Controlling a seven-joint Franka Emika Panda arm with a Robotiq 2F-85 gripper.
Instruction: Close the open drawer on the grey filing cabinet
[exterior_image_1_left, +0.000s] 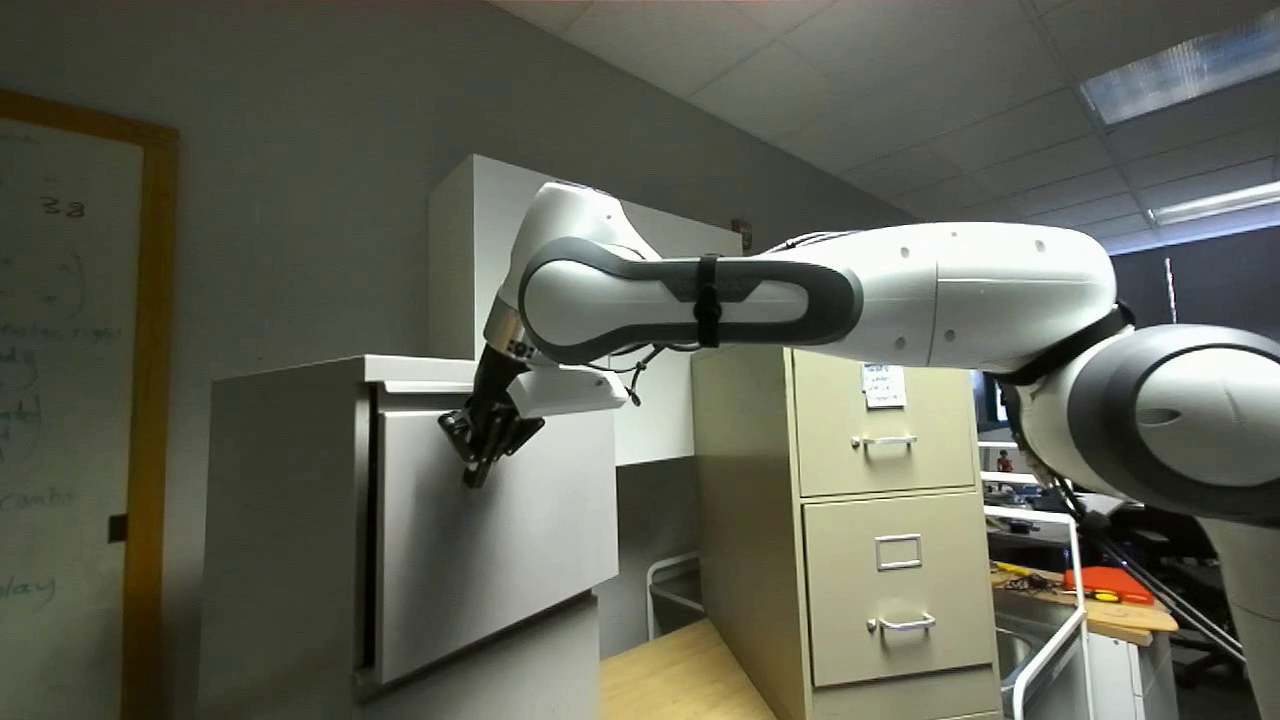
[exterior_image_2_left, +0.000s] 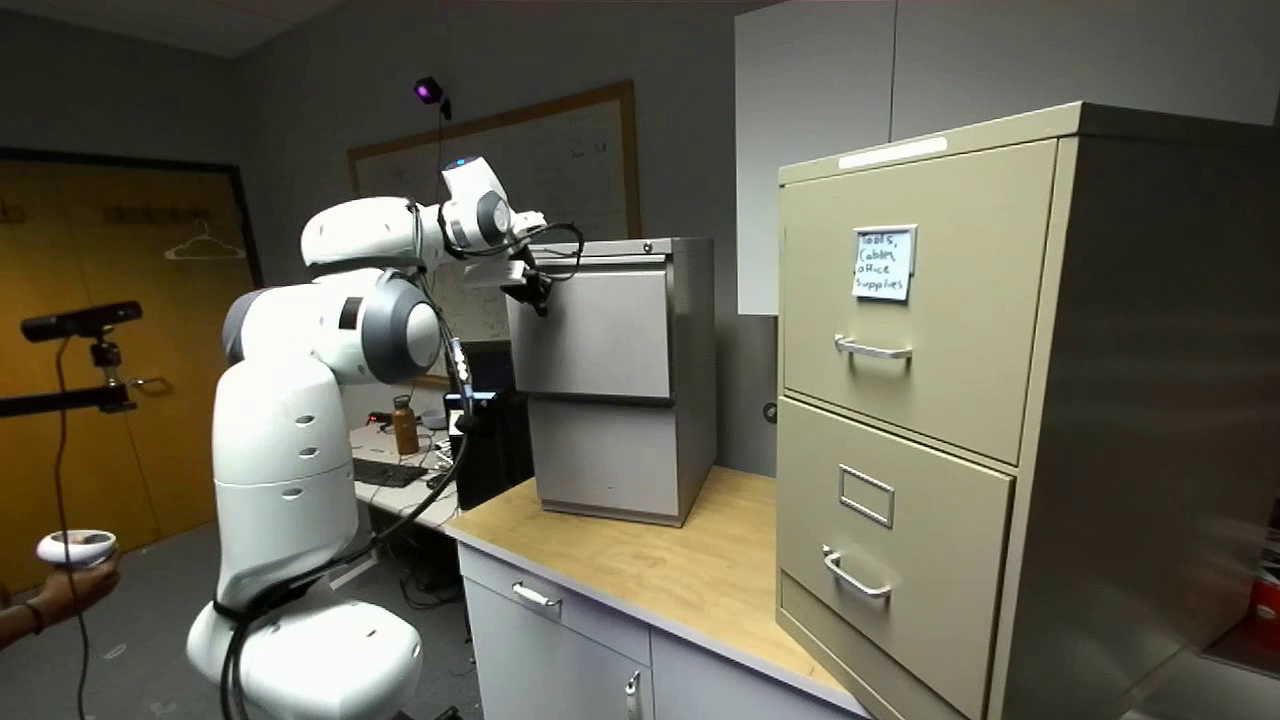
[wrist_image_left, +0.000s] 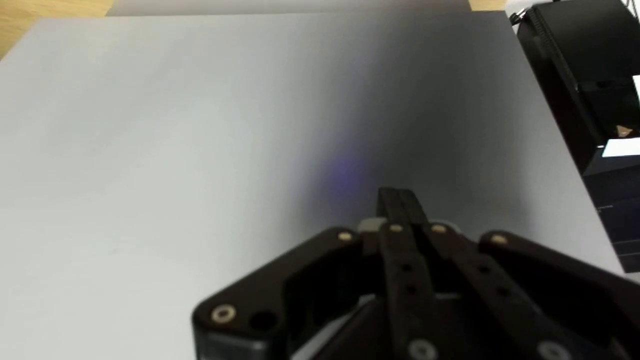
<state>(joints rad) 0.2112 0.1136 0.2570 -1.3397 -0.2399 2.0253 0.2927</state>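
The grey filing cabinet (exterior_image_1_left: 280, 530) stands at the left in an exterior view and near the middle in another exterior view (exterior_image_2_left: 695, 380). Its upper drawer (exterior_image_1_left: 520, 540) has a plain pale front that stands slightly out from the body, with a narrow dark gap along its side edge. The drawer front also shows in an exterior view (exterior_image_2_left: 610, 345) and fills most of the wrist view (wrist_image_left: 175, 150). My gripper (exterior_image_1_left: 476, 478) is shut and empty at the upper part of the drawer front. Its fingertips (wrist_image_left: 398, 192) lie together; I cannot tell whether they touch the panel.
A beige cabinet (exterior_image_2_left: 900, 400) with handled drawers stands beside the grey one on a wooden counter (exterior_image_2_left: 640, 540). A white wall cabinet (exterior_image_1_left: 655, 400) hangs behind. A black object (wrist_image_left: 585, 65) is beside the grey cabinet. A person's hand (exterior_image_2_left: 70, 595) holds a controller at the left.
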